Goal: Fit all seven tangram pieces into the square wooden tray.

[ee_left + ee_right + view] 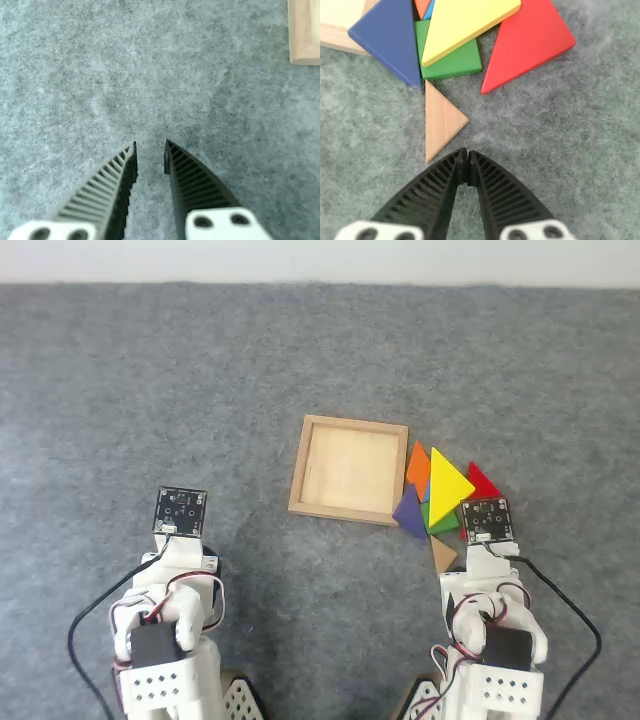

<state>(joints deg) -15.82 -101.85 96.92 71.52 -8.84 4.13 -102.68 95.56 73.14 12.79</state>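
Seen from above, the square wooden tray [355,423] lay on the grey carpet [150,380]. All the pieces were heaped outside it at its right side: the yellow triangle [446,483] lay over the green piece [442,521], with the orange piece [417,468], the dark blue triangle [408,510] and the red triangle [482,481] around them, and the plain wooden triangle [443,554] was nearest the robot. The right wrist view added the right gripper [467,156], its tips pressed together on nothing, just beside the wooden triangle, and a light blue piece [430,9] under the yellow one. In the left wrist view the left gripper [150,149] stood slightly parted and empty over the carpet, well apart from one tray corner.
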